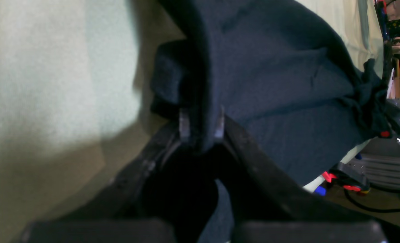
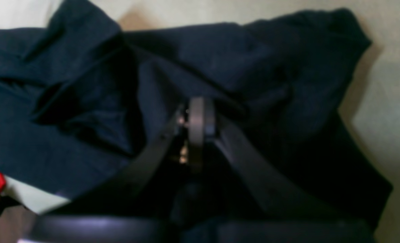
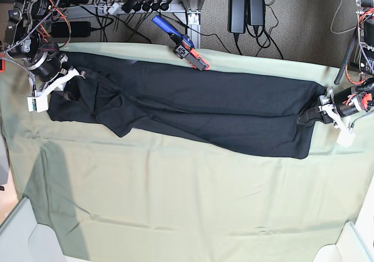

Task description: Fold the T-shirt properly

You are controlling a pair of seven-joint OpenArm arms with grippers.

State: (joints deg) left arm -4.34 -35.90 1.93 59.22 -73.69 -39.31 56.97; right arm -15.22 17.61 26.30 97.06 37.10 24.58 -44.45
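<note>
Where the base view looks down on the bench, the nearest stretch is bare pale green table sheet (image 3: 175, 203), wrinkled in places and hanging toward the near edge. Beyond it the T-shirt (image 3: 198, 113) lies as a long black band across the sheet from side to side, folded lengthwise, its near edge sagging lower toward the view's right and bunched into loose folds toward the left. At each end of that band sits 1 of the 2 arms. The left gripper (image 3: 320, 111), on the view's right, has its jaws pinched on a bunched corner of the shirt; its wrist camera shows a thick roll of black cloth clamped between the 2 pale fingertips (image 1: 184, 125), with the rest of the shirt spreading away over the sheet. The right gripper (image 3: 69, 82), on the view's left, is at the crumpled end of the shirt; its wrist camera shows the jaws drawn together, pads meeting with black cloth heaped around them (image 2: 197, 118), though the blur hides exactly which fold is caught. Farther back, just past the shirt's far edge, a blue, red and black tool (image 3: 180, 42) lies at the sheet's rim, and behind that hang cables and 2 black power bricks (image 3: 246, 7).
</note>
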